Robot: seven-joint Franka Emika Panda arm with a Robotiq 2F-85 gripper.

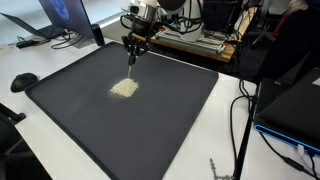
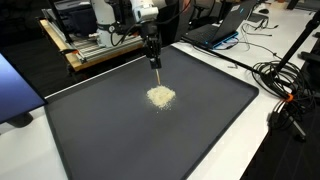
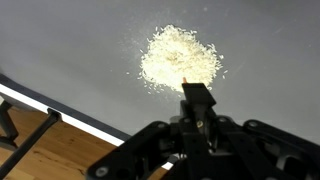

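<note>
A small heap of pale yellowish grains lies near the middle of a big dark mat. My gripper hangs just above the mat, behind the heap and pointing down. Its jaws are shut on a thin pale wooden stick that reaches toward the heap's far edge. In the wrist view the tip sits at the rim of the grains. Whether the tip touches the mat I cannot tell.
A wooden frame with equipment stands behind the mat. An open laptop and a black puck sit off one corner. Cables and a second laptop lie on the white table beside the mat.
</note>
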